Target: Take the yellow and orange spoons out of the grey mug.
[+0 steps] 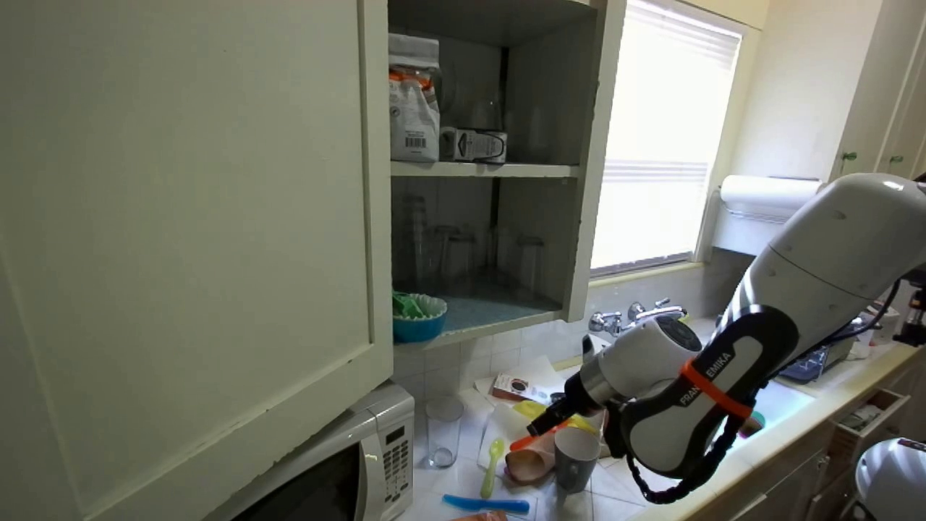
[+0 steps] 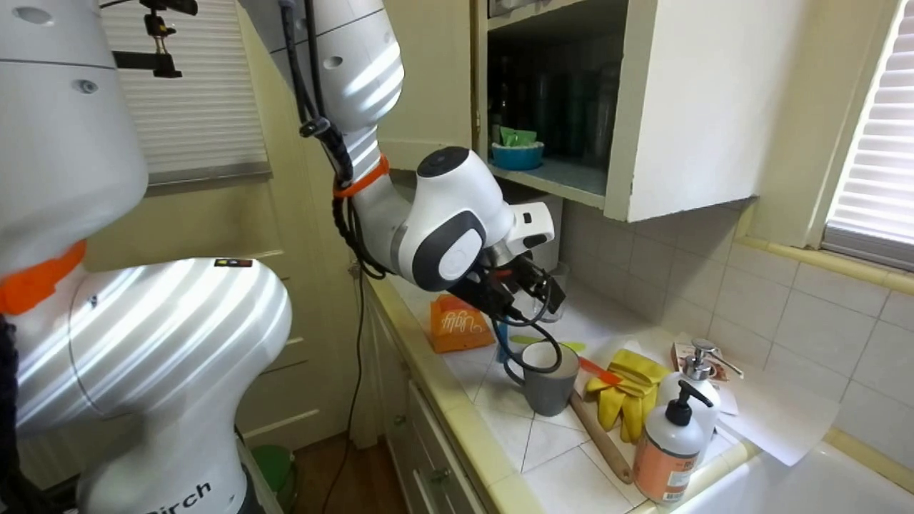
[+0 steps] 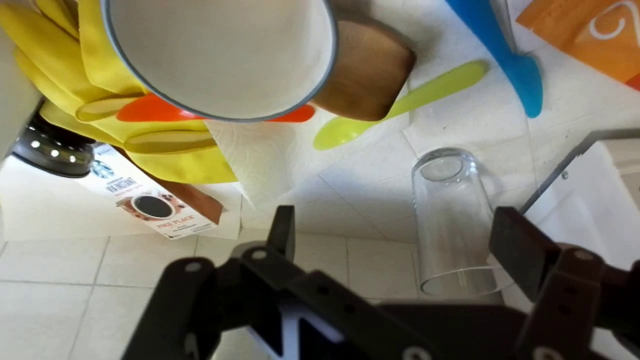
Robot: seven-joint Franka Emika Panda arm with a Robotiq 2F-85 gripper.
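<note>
"What does the wrist view show?"

"The black gripper [image 3: 398,242], its fingers spread wide, with a clear glass [image 3: 452,215] visible through the gap. Near the top is the grey mug [image 3: 220,55], seen from above."

"And the spoons?"

"Both lie outside it. The orange spoon [image 3: 155,110] is partly hidden by the mug's rim, one end over yellow gloves [image 3: 107,65]. The yellow-green spoon [image 3: 415,101] lies near a wooden spoon [image 3: 370,70]."

"In an exterior view?"

"The arm [image 1: 810,268] leans down. The gripper overlaps the orange spoon; I cannot tell whether they touch. A blue utensil [image 1: 486,504] lies near the white microwave [image 1: 372,463]."

"In an exterior view with soap bottles [image 2: 668,457]?"

"The mug stands upright on the tiled counter [image 2: 550,457]; the gripper appears above it."
</note>
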